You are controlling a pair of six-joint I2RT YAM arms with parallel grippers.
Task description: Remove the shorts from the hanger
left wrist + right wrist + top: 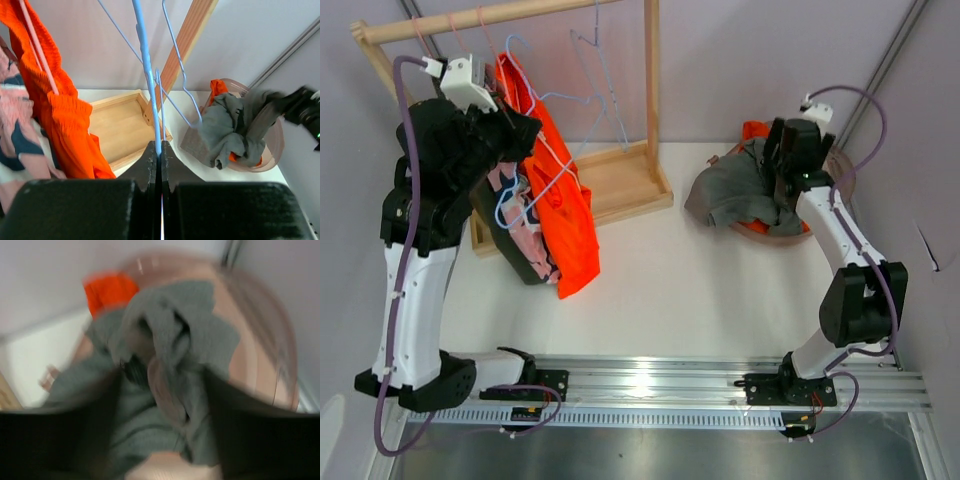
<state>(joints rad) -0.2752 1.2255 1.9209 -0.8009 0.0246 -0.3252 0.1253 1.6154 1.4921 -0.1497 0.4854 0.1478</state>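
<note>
In the top view the left gripper (pixel 515 128) is up at the wooden rack (pixel 651 90), and I cannot tell from here how its jaws stand. Orange shorts (pixel 570 225) hang just below them, with pink patterned shorts (pixel 515 210) and a dark green pair (pixel 525 262) beside. The right gripper (pixel 788 190) points down at grey shorts (pixel 735 195) heaped in a bowl (pixel 825 228), with another orange pair (pixel 756 130) beyond the jaws. In the left wrist view the left gripper (pixel 159 150) has its jaws pressed together, pinching the wire of a blue hanger (pixel 148 90) that rises straight ahead. The orange shorts (pixel 65 125) hang to their left and the grey shorts (pixel 225 130) lie far to the right. The right wrist view is blurred. The right gripper (pixel 165 410) has its jaws spread, and the grey shorts (pixel 175 335) bulge between and ahead of them.
</note>
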